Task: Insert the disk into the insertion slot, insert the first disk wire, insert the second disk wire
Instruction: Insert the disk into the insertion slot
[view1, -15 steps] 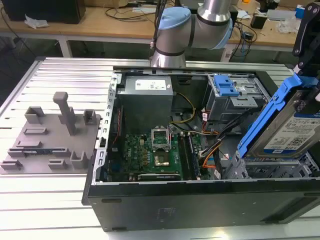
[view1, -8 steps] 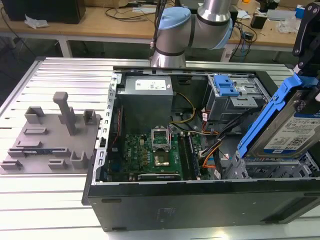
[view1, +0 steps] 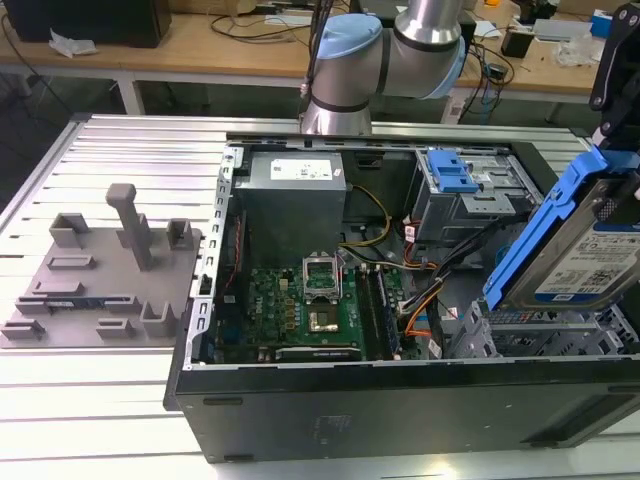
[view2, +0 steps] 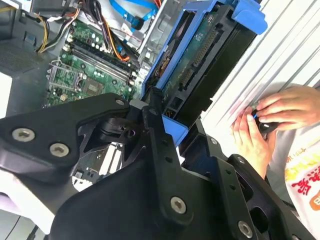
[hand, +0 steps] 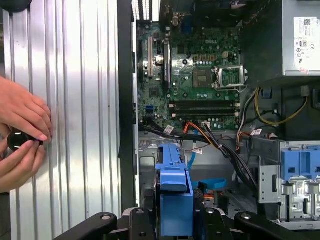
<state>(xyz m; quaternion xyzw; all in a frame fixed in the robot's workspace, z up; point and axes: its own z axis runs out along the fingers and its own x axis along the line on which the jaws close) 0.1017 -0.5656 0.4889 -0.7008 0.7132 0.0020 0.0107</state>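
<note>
We've got the case on the tabletop, with the slot in its near corner at the exterior view's right. The disk hangs tilted just above it, long axis slanting down slotward, its blue frame clamped tight in our pincer.

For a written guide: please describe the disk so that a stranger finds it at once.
Find the open black case on the slatted table. Above its corner at the exterior view's right, the jaws hold the disk tilted. Silver, white-labelled, in a bright blue frame, it differs from the grey cage below it.
</note>
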